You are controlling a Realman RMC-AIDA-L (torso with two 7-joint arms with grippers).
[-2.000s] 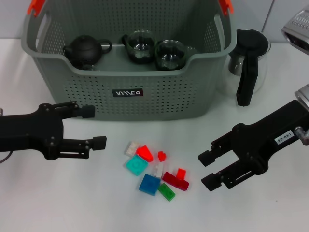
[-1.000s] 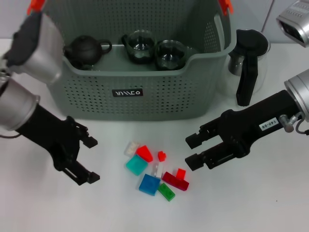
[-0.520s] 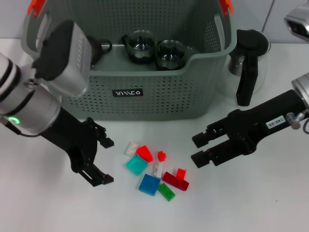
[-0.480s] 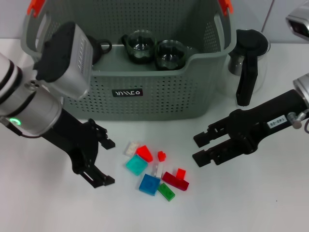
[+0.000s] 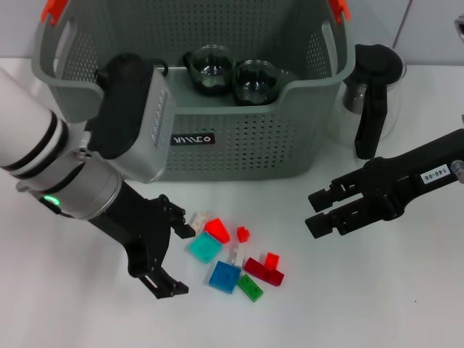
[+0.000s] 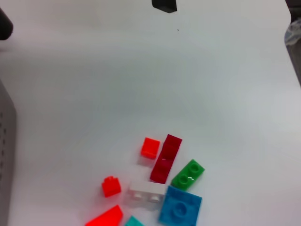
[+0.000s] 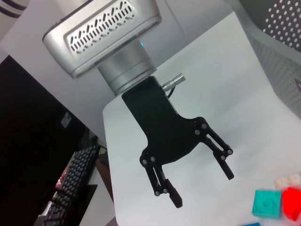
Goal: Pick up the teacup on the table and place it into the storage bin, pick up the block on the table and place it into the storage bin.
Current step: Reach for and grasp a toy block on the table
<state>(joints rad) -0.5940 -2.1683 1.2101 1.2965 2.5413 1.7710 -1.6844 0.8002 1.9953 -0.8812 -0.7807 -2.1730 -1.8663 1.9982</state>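
- Nine blocks [image 5: 225, 275] scattered in one cluster on the white table [image 5: 377, 304], just near of the storage bin [image 5: 196, 141]: two pale, three bright red, one dark red, one teal, one blue, one green.
- Two glass teacups [image 5: 209, 67] side by side inside the storage bin, against its far wall; none seen out on the table.
- One black teapot handle [image 5: 157, 69] peeking out in the bin's left part, the rest hidden behind the left arm.
- One glass pot with a black handle [image 5: 373, 94] standing on the table just right of the bin.
- Left gripper [image 5: 174, 257] low over the table just left of the blocks, jaws spread wide, nothing between them; teal block nearest, close beside the opening but not inside it.
- Right gripper [image 5: 317, 212] well right of the cluster, fingers parted and empty, pointing left toward the blocks.
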